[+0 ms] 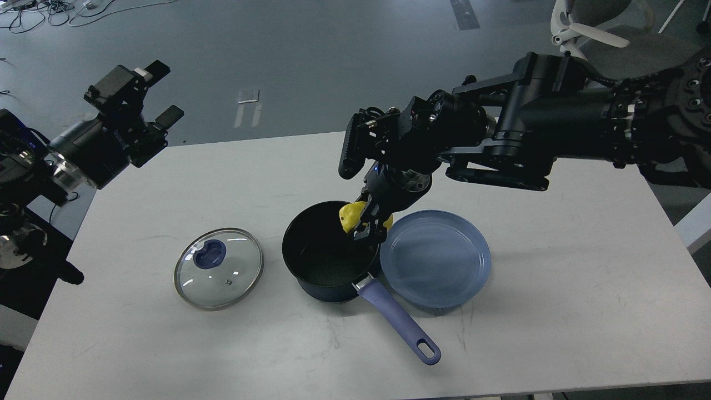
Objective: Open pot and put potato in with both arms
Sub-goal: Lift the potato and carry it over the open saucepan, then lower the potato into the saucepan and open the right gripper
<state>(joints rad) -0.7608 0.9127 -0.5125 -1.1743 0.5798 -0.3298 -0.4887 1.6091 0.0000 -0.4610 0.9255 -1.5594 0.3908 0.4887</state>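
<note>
A dark blue pot with a purple handle stands open in the middle of the white table. Its glass lid with a blue knob lies flat on the table to the pot's left. My right gripper is shut on a yellow potato and holds it over the pot's right rim. My left gripper is open and empty, raised beyond the table's far left corner.
An empty blue plate sits right of the pot, touching it. The pot's handle points toward the front right. My right arm spans the table's far right part. The table's back edge borders grey floor.
</note>
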